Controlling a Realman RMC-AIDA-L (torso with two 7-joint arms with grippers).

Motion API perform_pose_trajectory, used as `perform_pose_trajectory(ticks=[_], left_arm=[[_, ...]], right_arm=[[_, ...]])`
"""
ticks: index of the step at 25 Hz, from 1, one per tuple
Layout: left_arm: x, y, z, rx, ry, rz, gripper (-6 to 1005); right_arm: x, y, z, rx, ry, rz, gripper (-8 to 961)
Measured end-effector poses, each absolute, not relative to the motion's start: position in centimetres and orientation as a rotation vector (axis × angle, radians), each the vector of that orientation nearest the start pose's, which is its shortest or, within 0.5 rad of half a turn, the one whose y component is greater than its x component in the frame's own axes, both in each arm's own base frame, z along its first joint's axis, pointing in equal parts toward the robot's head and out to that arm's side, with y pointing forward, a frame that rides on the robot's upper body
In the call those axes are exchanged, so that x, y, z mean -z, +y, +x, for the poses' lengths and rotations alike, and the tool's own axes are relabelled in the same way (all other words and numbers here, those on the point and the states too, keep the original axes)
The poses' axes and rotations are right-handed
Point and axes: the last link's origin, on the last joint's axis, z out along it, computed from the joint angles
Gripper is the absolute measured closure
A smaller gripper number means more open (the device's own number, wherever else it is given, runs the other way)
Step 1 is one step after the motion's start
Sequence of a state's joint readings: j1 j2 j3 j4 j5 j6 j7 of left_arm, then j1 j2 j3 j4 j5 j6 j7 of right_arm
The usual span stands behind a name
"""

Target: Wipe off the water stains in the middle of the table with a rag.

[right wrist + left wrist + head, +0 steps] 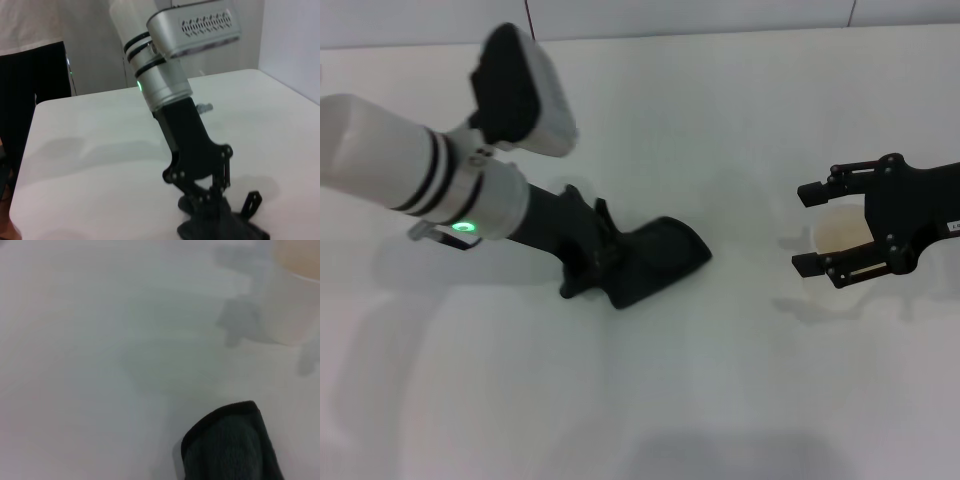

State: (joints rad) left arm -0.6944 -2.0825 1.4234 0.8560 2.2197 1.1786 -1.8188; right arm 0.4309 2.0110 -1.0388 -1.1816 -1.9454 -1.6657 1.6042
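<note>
So mid-wipe: left claw [605,262] pinches the rag [655,260] flat on the bench [720,400] middle, no stain visible, right claw [820,230] spread above a cup [840,232]; next, probably let go of the rag.

Translucent cup [840,232] at right

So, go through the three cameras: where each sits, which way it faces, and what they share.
Head: up high, looking down on the table; left gripper presses the rag, right gripper hovers over a cup.
Left wrist: low, facing the tabletop, rag edge and cup; no arm shows.
Right wrist: faces the left gripper side-on.
Shared: the rag.
</note>
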Motion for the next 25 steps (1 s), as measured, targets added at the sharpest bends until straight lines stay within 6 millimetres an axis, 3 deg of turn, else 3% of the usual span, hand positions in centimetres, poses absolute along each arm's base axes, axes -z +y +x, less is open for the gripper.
perform_pose_trajectory(ticks=[7,15,19,25], left_arm=[[4.4,36.9,-21.0,-0.122,-0.348,-2.826,803],[2.9,36.1,-22.4,0.023,-0.413,-2.805,770],[1.6,34.9,-22.7,0.13,-0.364,-2.862,697],[-1.8,33.5,-23.9,0.339,-0.359,-2.856,587]], right_arm=[[-5.0,32.6,21.3,-0.354,0.23,-2.922,129],[-5.0,32.8,21.0,-0.354,0.225,-2.921,129],[-5.2,33.0,20.8,-0.353,0.228,-2.918,129],[-5.6,33.5,20.1,-0.359,0.214,-2.917,129]])
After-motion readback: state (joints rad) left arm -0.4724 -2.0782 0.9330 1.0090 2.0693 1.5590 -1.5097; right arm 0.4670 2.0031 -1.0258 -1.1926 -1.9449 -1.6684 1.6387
